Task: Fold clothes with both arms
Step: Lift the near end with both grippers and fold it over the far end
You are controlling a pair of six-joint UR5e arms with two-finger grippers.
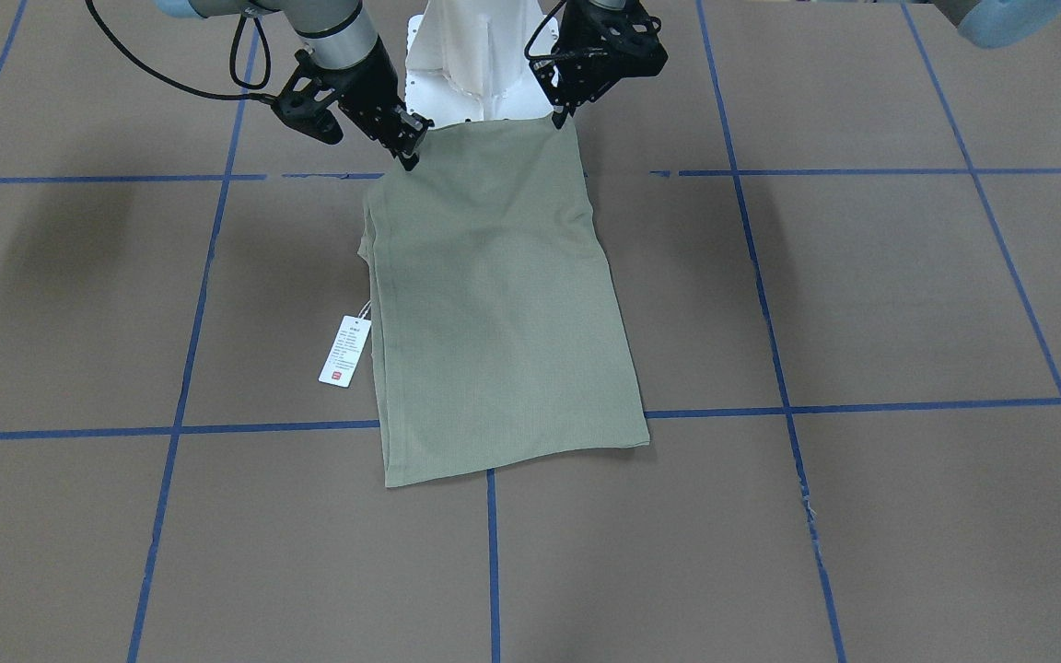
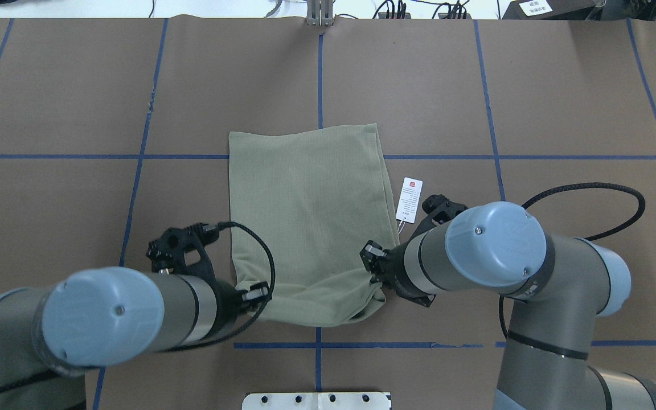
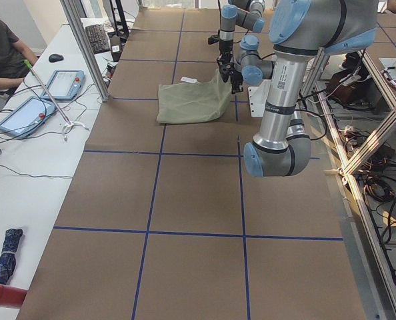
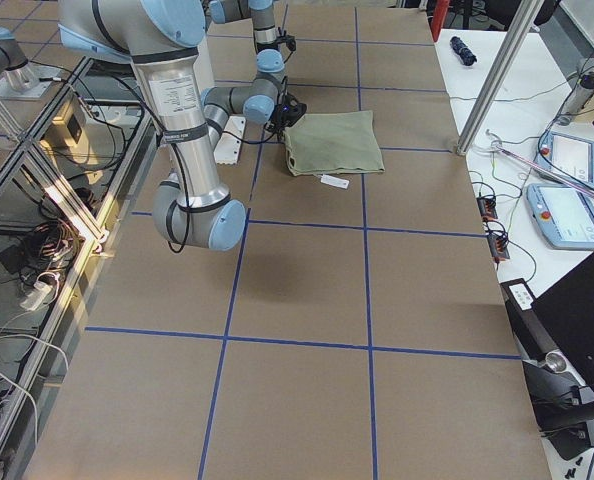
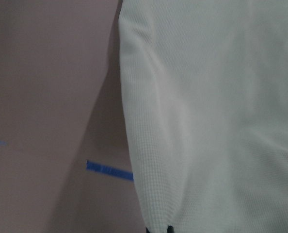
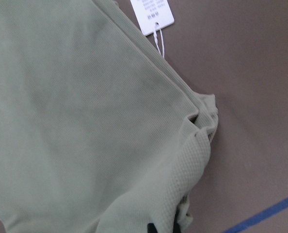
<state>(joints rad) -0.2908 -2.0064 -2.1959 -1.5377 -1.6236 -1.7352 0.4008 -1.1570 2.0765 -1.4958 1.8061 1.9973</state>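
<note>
Pinching the sage-green shirt (image 1: 503, 295) by the two corners nearest my base, I had both grippers closed on cloth. My left gripper (image 1: 559, 117) clamped the corner on my left side. My right gripper (image 1: 409, 157) clamped the corner on my right, where the knit bunched into a small ruffle just beside the jaws. Both grippers were angled down toward the desk (image 1: 862, 295), and between them the near edge of the shirt hung a little above it.

The shirt was folded into a long rectangle, with neither sleeves nor collar showing. From the raised edge it sloped down and away from me, and its far end lay flat on the brown desk. Along its right-hand edge several folded layers lay stacked one on another. The white hang tag (image 1: 344, 351) rested on the desk just beside that edge, tied on by its string, printed face up, with the red mark at the end farthest from me. A blue tape line (image 1: 862, 405) ran across the desk and passed under the far part of the shirt. The white pedestal (image 1: 471, 55) stood just behind the lifted edge.
</note>
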